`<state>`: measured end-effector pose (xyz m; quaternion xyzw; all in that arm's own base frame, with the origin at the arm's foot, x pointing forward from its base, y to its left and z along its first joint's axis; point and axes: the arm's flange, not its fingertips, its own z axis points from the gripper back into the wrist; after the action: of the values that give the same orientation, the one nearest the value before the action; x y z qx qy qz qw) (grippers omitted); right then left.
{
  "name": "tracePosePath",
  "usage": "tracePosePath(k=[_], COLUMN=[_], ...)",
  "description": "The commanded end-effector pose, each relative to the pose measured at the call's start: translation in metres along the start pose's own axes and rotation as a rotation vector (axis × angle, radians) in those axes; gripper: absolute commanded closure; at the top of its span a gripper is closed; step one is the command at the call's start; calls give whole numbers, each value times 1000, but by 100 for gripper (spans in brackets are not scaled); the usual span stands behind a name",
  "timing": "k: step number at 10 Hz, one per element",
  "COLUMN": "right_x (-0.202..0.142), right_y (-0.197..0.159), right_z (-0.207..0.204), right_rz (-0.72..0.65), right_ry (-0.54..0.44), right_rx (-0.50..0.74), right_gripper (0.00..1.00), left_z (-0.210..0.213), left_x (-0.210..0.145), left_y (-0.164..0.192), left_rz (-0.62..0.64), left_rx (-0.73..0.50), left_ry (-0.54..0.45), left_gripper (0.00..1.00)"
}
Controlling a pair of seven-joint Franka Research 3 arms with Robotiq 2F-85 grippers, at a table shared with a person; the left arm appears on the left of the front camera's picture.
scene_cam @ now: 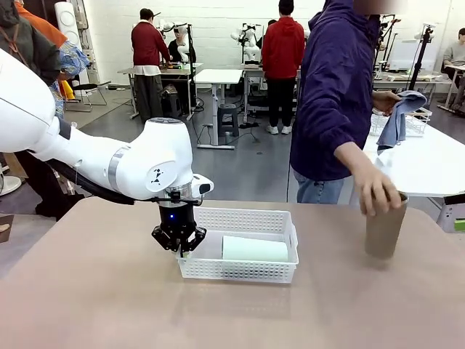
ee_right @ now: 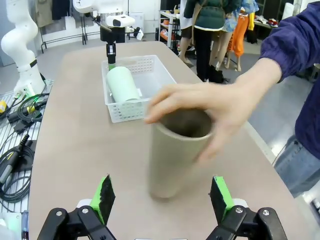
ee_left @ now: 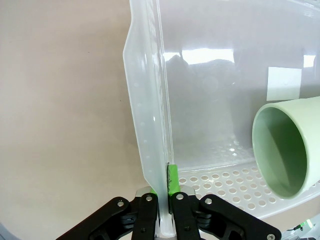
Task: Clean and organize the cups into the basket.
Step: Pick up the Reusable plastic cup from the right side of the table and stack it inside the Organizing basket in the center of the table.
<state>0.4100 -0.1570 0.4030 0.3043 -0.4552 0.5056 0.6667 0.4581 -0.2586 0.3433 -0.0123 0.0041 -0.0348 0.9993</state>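
The white mesh basket (scene_cam: 251, 271) sits mid-table with the mint green cup (scene_cam: 254, 249) lying on its side in it. My left gripper (scene_cam: 179, 241) is shut on the basket's left end wall. In the left wrist view that gripper (ee_left: 167, 200) pinches the basket wall (ee_left: 150, 100), and the mint cup's open mouth (ee_left: 287, 150) faces the camera. The tan-brown cup (scene_cam: 383, 229) is held at the right, a person's hand (scene_cam: 378, 190) on its rim. My right gripper (ee_right: 161, 196) is open, the tan cup (ee_right: 172, 160) just beyond its fingers, the hand (ee_right: 205, 102) over its mouth.
The person stands at the table's far right side and holds a blue cloth (scene_cam: 398, 120) in the other hand. In the right wrist view the basket (ee_right: 152, 67) and my left gripper (ee_right: 111, 52) lie farther off. Cables (ee_right: 20, 125) hang beside the table's edge.
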Motion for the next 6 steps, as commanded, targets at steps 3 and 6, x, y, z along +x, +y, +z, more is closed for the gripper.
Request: tracePosePath(k=[3,6], right_x=[1,1], right_y=[1,1], right_z=[1,1], right_rz=[-4,-4], right_ry=[-2,-2], right_rx=[-9,-9], right_gripper=[0,0], left_z=[-1,-1], left_x=[-1,-1], left_y=[0,0], left_rz=[-1,-1], left_rx=[3,3], left_ry=[3,3], left_gripper=[100,100])
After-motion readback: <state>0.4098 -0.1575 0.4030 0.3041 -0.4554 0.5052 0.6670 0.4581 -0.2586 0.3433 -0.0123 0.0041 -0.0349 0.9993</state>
